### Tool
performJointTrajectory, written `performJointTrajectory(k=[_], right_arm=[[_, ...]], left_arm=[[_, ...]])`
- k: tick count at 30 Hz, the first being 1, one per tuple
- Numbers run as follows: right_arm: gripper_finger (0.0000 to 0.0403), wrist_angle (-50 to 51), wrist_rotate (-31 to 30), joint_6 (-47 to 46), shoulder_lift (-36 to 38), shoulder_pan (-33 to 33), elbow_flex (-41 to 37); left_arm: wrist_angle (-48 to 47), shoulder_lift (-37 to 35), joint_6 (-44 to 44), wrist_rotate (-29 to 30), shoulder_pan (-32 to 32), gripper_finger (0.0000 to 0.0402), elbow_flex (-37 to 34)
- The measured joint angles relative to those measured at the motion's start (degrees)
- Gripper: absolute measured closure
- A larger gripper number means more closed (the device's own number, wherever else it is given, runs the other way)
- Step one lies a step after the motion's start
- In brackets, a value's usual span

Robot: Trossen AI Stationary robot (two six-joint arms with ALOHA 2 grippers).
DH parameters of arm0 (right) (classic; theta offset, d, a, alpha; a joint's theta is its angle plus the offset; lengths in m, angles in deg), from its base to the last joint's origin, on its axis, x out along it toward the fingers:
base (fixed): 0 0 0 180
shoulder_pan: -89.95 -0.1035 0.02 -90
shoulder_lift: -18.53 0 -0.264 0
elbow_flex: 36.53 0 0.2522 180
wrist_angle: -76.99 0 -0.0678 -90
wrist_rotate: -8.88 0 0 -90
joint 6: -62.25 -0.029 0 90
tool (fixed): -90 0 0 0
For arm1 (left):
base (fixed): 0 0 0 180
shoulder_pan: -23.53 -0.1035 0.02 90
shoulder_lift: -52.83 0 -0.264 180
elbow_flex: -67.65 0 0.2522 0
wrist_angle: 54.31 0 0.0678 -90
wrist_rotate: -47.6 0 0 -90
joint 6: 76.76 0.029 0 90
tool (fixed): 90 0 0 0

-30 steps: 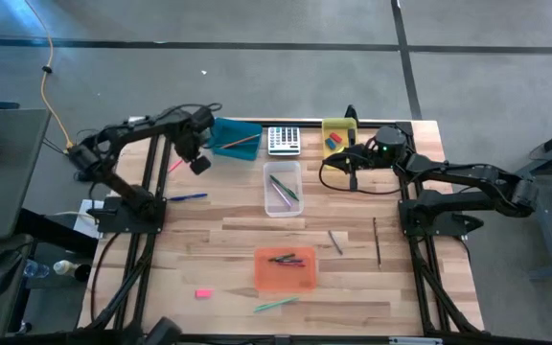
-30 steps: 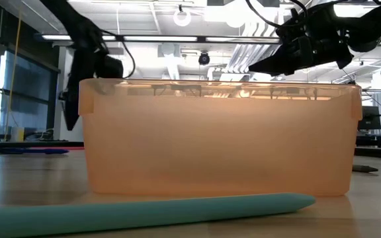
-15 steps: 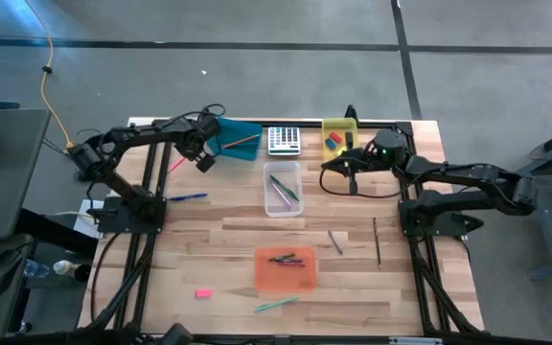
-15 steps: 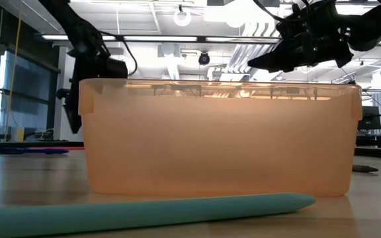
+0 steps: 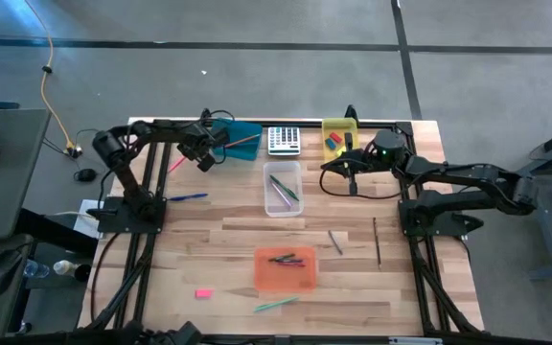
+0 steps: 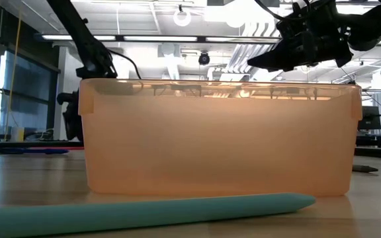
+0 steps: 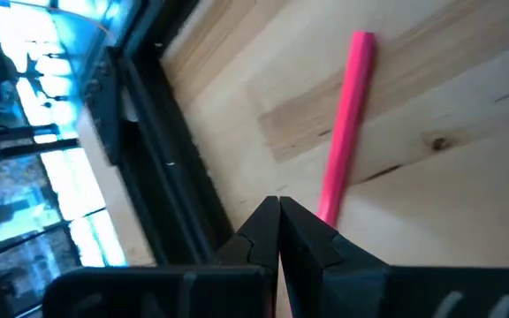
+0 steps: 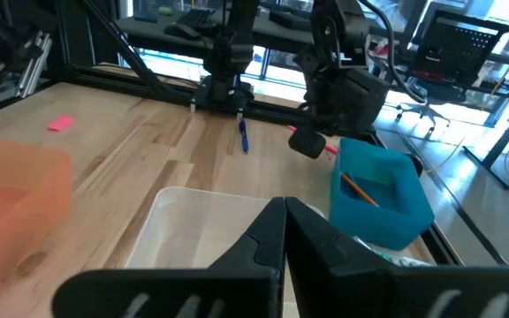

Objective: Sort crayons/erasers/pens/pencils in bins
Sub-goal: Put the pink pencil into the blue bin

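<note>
My left gripper (image 5: 203, 159) is shut and empty, hovering just left of the teal bin (image 5: 236, 136), which holds a tan pencil (image 5: 241, 142). In its wrist view the shut fingertips (image 7: 278, 205) hang above a pink pencil (image 7: 346, 124) lying flat on the table (image 5: 173, 165). My right gripper (image 5: 352, 176) is shut and empty, in the air between the clear bin (image 5: 283, 189) with pens and the yellow bin (image 5: 334, 139) with erasers. The orange bin (image 5: 286, 268) holds crayons.
A calculator (image 5: 283, 140) sits between the teal and yellow bins. Loose on the table lie a blue pen (image 5: 188, 197), a pink eraser (image 5: 202, 293), a green pen (image 5: 276, 304) near the front edge, and two dark sticks (image 5: 335, 241) (image 5: 376, 240).
My left arm has stretched out flatter toward the far edge, carrying its shut gripper a little farther from the near edge alongside the teal bin. The objects on the table have stayed where they were.
</note>
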Motion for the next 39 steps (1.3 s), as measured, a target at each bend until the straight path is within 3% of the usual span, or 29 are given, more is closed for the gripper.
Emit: performJointTrajectory(k=[9,17,24,33,39], right_arm=[[0.0403,0.02,0.00,0.00,0.00,0.00,0.00],[0.0403,0.00,-0.02,0.00,0.00,0.00,0.00],[0.0403,0.00,-0.04,-0.20,0.00,0.00,0.00],[0.0403,0.00,-0.04,-0.17,0.00,0.00,0.00],[0.0403,-0.46,-0.07,-0.18,0.00,0.00,0.00]], left_arm=[[0.36,0.52,-1.30,-2.02,0.00,0.0402,-0.08],[-1.06,4.12,-5.38,1.75,2.30,0.0402,0.03],[-1.08,6.43,-4.79,0.14,3.53,0.0402,1.19],[-1.40,5.92,-3.27,-1.23,3.75,0.0401,1.19],[-4.29,1.88,-0.68,-4.06,5.62,0.0401,3.62]])
